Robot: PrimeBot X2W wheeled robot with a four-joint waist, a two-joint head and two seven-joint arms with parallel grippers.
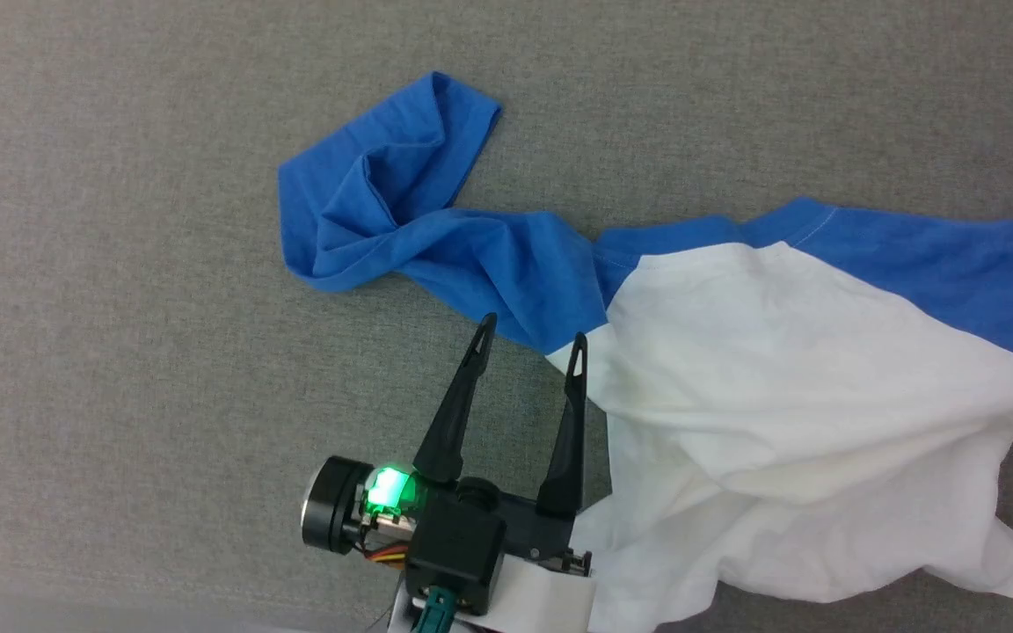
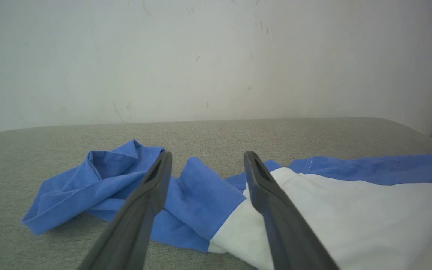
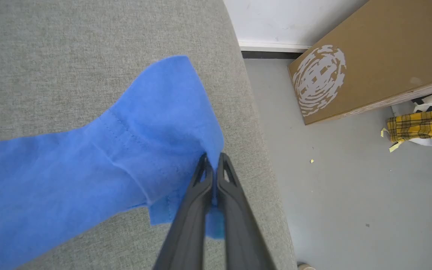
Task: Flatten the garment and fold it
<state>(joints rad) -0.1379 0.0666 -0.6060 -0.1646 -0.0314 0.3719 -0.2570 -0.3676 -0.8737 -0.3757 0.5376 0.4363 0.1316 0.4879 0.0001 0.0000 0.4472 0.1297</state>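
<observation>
Right pincer (image 3: 213, 157): fingers pressed together on a blue sleeve end of the garment (image 3: 88, 168), near the table (image 3: 51, 56) edge. Left pincer (image 1: 533, 330): fingers spread wide, holding nothing, tips at the blue-white seam. Garment: crumpled on the table, one sleeve bunched at 11 o'clock of the left pincer, white body heaped at 3 o'clock. Table: grey woven cover. Room: scuffed white wall (image 2: 201, 56) at 12 o'clock of the left pincer; grey floor (image 3: 332, 180), printed cardboard box (image 3: 381, 48) and yellow plaid cloth (image 3: 422, 123) at 2 o'clock of the right pincer.
</observation>
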